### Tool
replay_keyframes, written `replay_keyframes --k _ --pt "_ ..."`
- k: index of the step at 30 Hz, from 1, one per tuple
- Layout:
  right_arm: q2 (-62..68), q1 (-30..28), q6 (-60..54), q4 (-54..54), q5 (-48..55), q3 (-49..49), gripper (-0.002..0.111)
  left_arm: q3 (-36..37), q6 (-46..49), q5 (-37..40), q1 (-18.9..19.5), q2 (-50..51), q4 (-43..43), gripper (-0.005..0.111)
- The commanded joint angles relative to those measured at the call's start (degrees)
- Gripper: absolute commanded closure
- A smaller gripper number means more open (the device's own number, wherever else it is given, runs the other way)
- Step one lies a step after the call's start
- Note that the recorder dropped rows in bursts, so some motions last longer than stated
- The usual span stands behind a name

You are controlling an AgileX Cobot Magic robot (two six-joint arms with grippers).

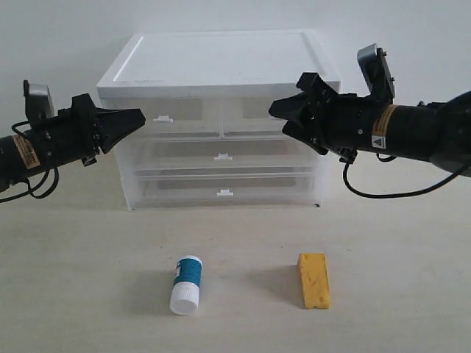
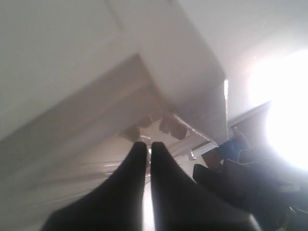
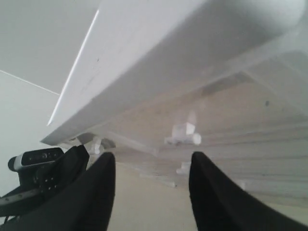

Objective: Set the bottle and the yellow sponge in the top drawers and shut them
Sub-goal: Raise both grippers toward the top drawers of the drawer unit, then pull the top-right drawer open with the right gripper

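Note:
The white bottle with a teal band lies on its side on the table, front left. The yellow sponge lies to its right. Behind them stands the white-topped drawer unit with both top drawers pushed in. My left gripper is shut and empty, its tip just left of the left top drawer's tab handle. My right gripper hovers open in front of the right top drawer, holding nothing. That drawer's handle shows just beyond the open fingers.
Two full-width drawers sit below the top pair, both shut. Both arms hang well above the tabletop, one on each side of the unit. Bare table surrounds the bottle and sponge.

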Motion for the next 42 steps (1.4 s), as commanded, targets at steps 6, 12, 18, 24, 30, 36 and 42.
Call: replay_keyframes --k 6,12,18,24,30,36,42 --pt "4.3 0.1 1.1 2.3 0.9 -5.3 0.065 -0.3 -0.8 0.7 -0.2 0.2 -0.8 0.103" --pt "5.4 0.1 -0.6 5.4 2.0 -5.9 0.065 -0.3 -0.8 0.7 -0.2 0.2 -0.8 0.103" --pt "5.4 0.1 -2.2 5.0 3.1 -5.9 0.085 -0.3 -0.8 0.7 -0.2 0.2 -0.8 0.103" --pt "5.4 0.0 -2.5 4.0 0.6 -5.7 0.108 -0.3 -0.5 0.7 -0.2 0.2 -0.8 0.103" --pt "5.4 0.0 -5.1 4.1 -1.1 -2.0 0.108 -0.3 0.4 2.2 -0.2 0.2 -1.3 0.103" --pt "5.4 -0.7 -10.3 8.3 -13.4 7.0 0.108 -0.3 0.5 3.3 -0.2 0.4 -1.2 0.103" --pt "5.4 -0.7 -14.1 8.2 -21.0 14.0 0.108 -0.3 0.5 3.1 -0.2 0.4 -1.1 0.103"
